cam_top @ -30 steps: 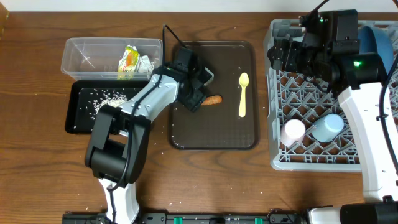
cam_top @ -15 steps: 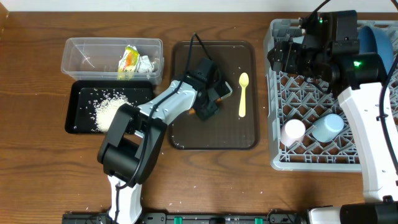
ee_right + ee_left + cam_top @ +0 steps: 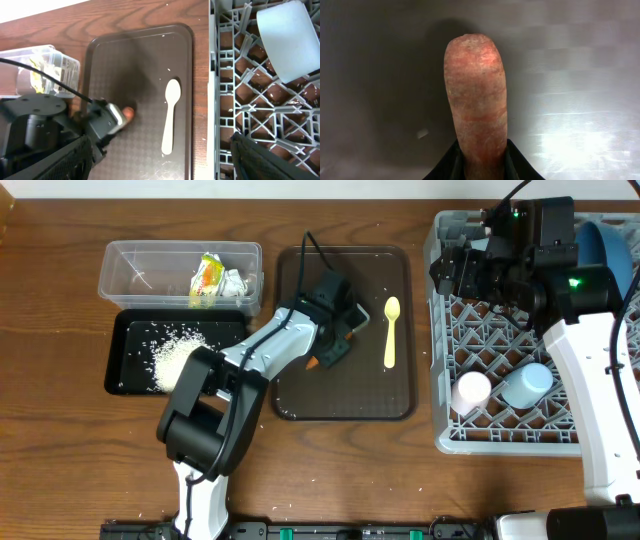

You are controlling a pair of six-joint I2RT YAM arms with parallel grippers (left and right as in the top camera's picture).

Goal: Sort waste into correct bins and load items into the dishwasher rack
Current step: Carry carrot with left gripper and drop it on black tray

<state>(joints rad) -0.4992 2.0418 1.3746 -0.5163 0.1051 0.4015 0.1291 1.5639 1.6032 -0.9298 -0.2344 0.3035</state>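
The carrot (image 3: 475, 100) is a longish taper with a blunt rounded thick end. Its matte skin is orange-pink, crossed by faint rings and paler streaks. It points away from the left wrist camera over the dark brown serving tray (image 3: 395, 395), a plastic sheet with a fine checkered emboss and a soft patch of glare.

The left gripper (image 3: 482, 162) is clenched on the carrot's middle, with a black finger (image 3: 445, 167) pressing in from each side. From so close I cannot tell whether the carrot rests on the tray or hangs just off it.

On the same tray, toward the rack side and apart from the gripper, lies the pale yellow spoon (image 3: 390, 332). It is smooth plastic, with its bowl toward the far edge.

Beyond the tray's other side, the clear plastic tub (image 3: 140, 275), round-cornered, holds the crumpled yellow-green and white wrapper (image 3: 210, 278). Just in front of it, the shallow black tray (image 3: 125, 380) carries a heap of white rice grains (image 3: 170, 358) with loose grains strewn around.

The grey dishwasher rack (image 3: 500, 442) is a lattice of triangular cells with pegs. It holds the pink-and-white cup (image 3: 471, 392) and the light blue cup (image 3: 527, 385) side by side, and the dark blue bowl (image 3: 600, 245) at its far corner.

The right gripper (image 3: 161, 137) hangs over the rack's tray-side edge, its jaws spread wide with nothing between them.
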